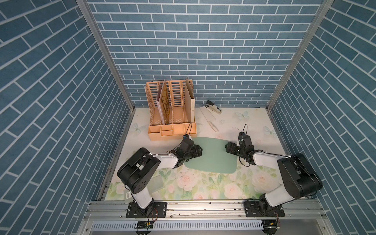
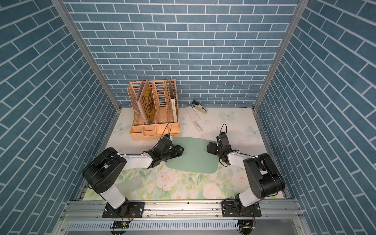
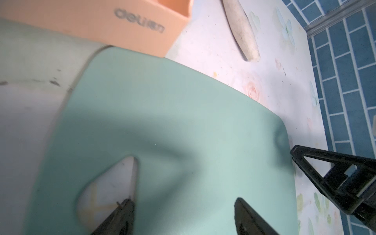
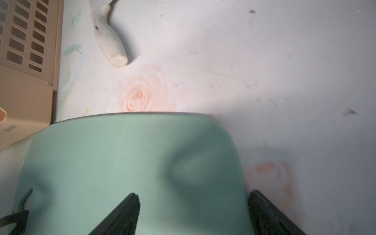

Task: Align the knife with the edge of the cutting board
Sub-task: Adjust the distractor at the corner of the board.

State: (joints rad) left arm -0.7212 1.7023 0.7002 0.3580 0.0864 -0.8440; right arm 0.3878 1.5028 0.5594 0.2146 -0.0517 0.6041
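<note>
Item under inspection: the white cleaver-like knife (image 1: 209,120) with a cream handle. It lies flat toward the far edge of the floral-printed tabletop (image 1: 203,189), between the orange slotted plastic file organiser (image 1: 173,124) and the black-and-white stapler (image 1: 213,108). Its blade end is just beside the stapler and its handle points toward the board. The knife is clear of the pale sage-green rounded-rectangle cutting board (image 1: 213,160), which lies flat at the middle of the tabletop with one corner close to the organiser's base. The left fingers (image 3: 122,215) are spread apart and grasp nothing, low over the board's left short side at its rounded-triangle hole (image 3: 109,189). The right fingers (image 4: 126,211) are likewise spread and grasp nothing. They straddle the right short side, one over the board and one over bare tabletop. Contact with the board cannot be determined. A translucent greyish rectangular sheet (image 2: 130,183) lies near the front-left corner.
</note>
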